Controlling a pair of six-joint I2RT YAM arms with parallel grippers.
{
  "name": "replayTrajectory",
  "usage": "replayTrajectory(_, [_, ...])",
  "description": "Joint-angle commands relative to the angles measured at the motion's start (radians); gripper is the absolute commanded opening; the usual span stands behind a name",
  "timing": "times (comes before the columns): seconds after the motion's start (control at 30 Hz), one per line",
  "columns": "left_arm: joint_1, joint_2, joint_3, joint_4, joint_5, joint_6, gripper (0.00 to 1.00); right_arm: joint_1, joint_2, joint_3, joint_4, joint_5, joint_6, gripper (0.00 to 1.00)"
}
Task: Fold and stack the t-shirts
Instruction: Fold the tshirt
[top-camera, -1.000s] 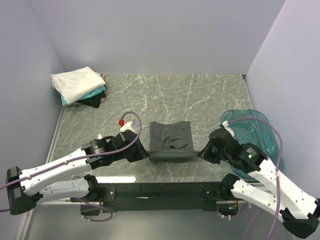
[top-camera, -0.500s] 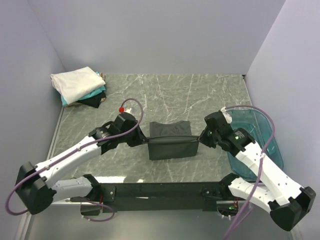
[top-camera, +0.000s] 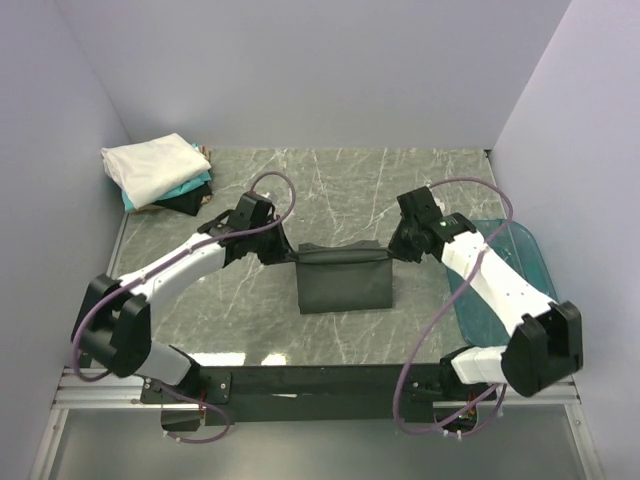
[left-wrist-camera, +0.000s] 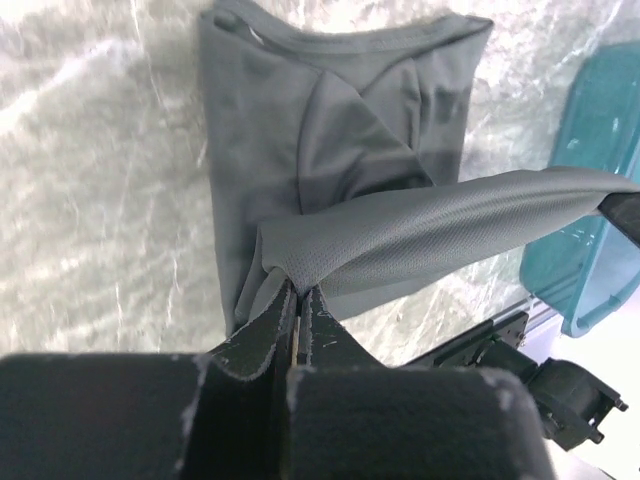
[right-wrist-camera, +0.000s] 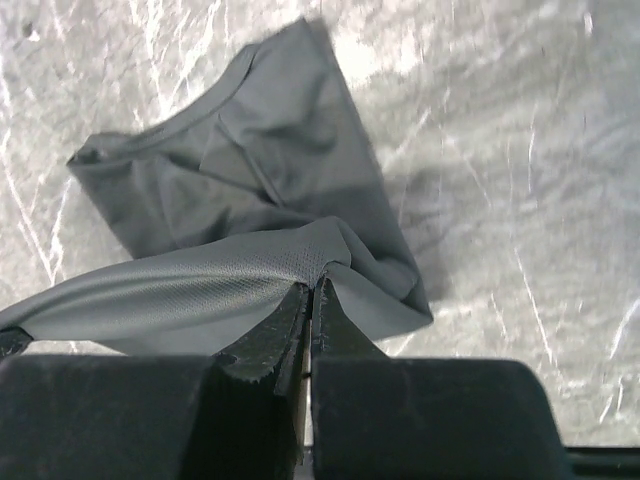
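- Here, your left gripper (left-wrist-camera: 298, 300) is pressed together on the raised fold edge of the charcoal-grey t-shirt (top-camera: 345, 285), at its 9 o'clock end.
- Your right gripper (right-wrist-camera: 308, 295) pinches the same edge at the 3 o'clock end, and the cloth is taut between them.
- The shirt lies mid-way on the marble table (top-camera: 330, 190).
- The white, teal and black folded stack (top-camera: 158, 172) sits at 10 o'clock, well apart.
- The blue tub (top-camera: 525, 250) is at 3 o'clock.

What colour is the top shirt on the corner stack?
The top shirt is white, clearest in the top external view.
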Motion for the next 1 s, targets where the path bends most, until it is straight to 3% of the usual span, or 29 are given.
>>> replayTrajectory(0.0, [0.047, 0.056, 0.065, -0.002, 0.023, 0.083, 0.00, -0.050, 0.063, 0.079, 0.020, 0.048, -0.081, 0.00])
replayTrajectory(0.67, [0.124, 0.384, 0.277, -0.043, 0.106, 0.132, 0.04, -0.123, 0.412, 0.283, 0.000, -0.014, -0.182, 0.02])
replayTrajectory(0.7, [0.124, 0.389, 0.289, -0.056, 0.095, 0.132, 0.19, -0.127, 0.419, 0.291, -0.003, -0.017, -0.187, 0.07])
replayTrajectory(0.73, [0.127, 0.386, 0.292, -0.068, 0.077, 0.126, 0.31, -0.125, 0.431, 0.300, -0.006, -0.029, -0.199, 0.28])
replayTrajectory(0.8, [0.132, 0.368, 0.301, -0.077, 0.038, 0.123, 0.61, -0.125, 0.441, 0.337, -0.014, -0.041, -0.208, 0.44])
replayTrajectory(0.83, [0.136, 0.360, 0.305, -0.089, 0.014, 0.126, 0.67, -0.127, 0.442, 0.364, -0.017, -0.049, -0.221, 0.52])
replayTrajectory(0.9, [0.138, 0.337, 0.312, -0.094, -0.005, 0.131, 0.80, -0.125, 0.438, 0.389, -0.031, -0.051, -0.235, 0.56])
replayTrajectory(0.97, [0.138, 0.326, 0.309, -0.086, 0.001, 0.138, 0.83, -0.125, 0.418, 0.404, -0.034, -0.042, -0.253, 0.60])
